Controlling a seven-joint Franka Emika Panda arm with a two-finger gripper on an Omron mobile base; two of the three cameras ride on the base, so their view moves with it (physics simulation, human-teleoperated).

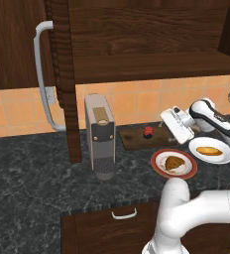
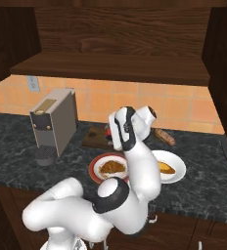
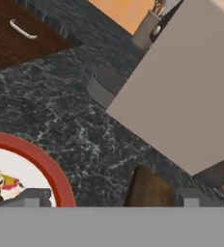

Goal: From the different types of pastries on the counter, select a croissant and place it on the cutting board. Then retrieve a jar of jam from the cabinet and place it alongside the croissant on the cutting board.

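The croissant (image 1: 174,162) (image 2: 111,168) lies on a round red-rimmed plate (image 1: 158,167) (image 2: 94,172) (image 3: 49,166) on the dark counter (image 1: 32,163). A yellow-orange pastry (image 1: 209,151) (image 2: 167,168) rests on a white plate (image 1: 221,158). Behind them lies the cutting board (image 1: 132,138) (image 2: 92,138) (image 3: 150,188), with the small red jar of jam (image 1: 148,132) (image 2: 107,131) standing on it. My gripper (image 1: 167,120) (image 2: 114,124) (image 3: 111,200) hangs open and empty over the board's right end, just behind the red-rimmed plate. The cabinet (image 1: 151,44) above stands open.
A grey coffee machine (image 1: 99,136) (image 2: 54,122) (image 3: 181,96) stands left of the board. The cabinet's open door (image 1: 62,74) with its long pale handle (image 1: 40,74) juts out over the counter. A brown loaf (image 2: 164,137) lies by the wall. A drawer (image 1: 124,214) (image 3: 22,30) sits below the counter's edge.
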